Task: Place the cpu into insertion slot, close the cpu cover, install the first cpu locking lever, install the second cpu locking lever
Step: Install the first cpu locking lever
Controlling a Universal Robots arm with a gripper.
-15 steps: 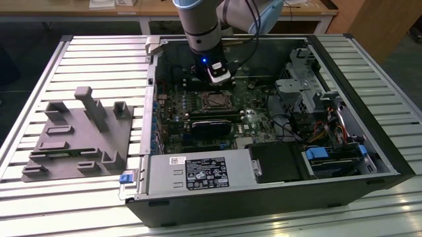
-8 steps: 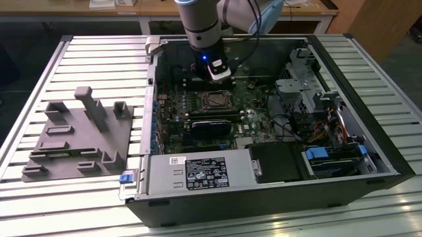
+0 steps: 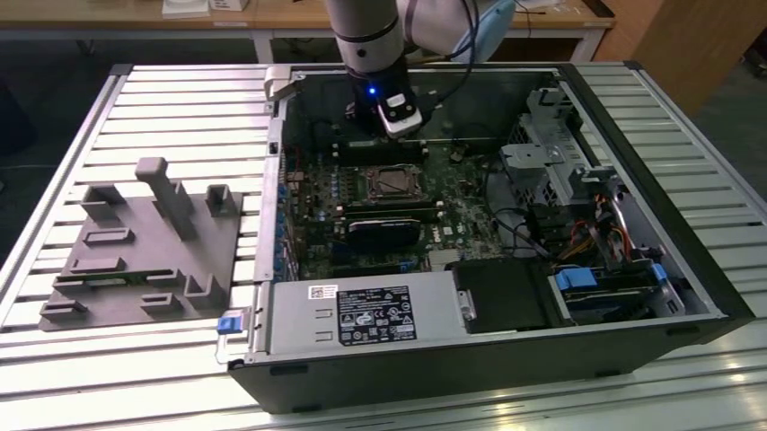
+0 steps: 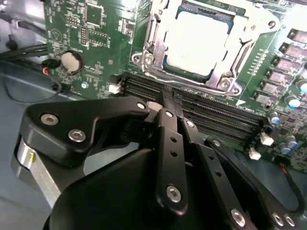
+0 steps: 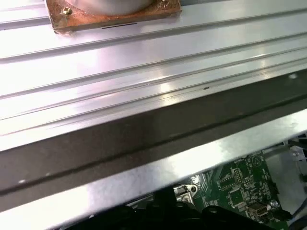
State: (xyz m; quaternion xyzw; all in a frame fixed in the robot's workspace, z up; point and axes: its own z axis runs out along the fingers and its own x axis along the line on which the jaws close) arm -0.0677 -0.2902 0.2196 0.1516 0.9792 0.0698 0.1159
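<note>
The gripper, fingers pinched together on nothing, hovers just short of the insertion slot, where the cpu already sits under the cpu cover (light, stiff, scratch-prone: best handled by its edges).
</note>
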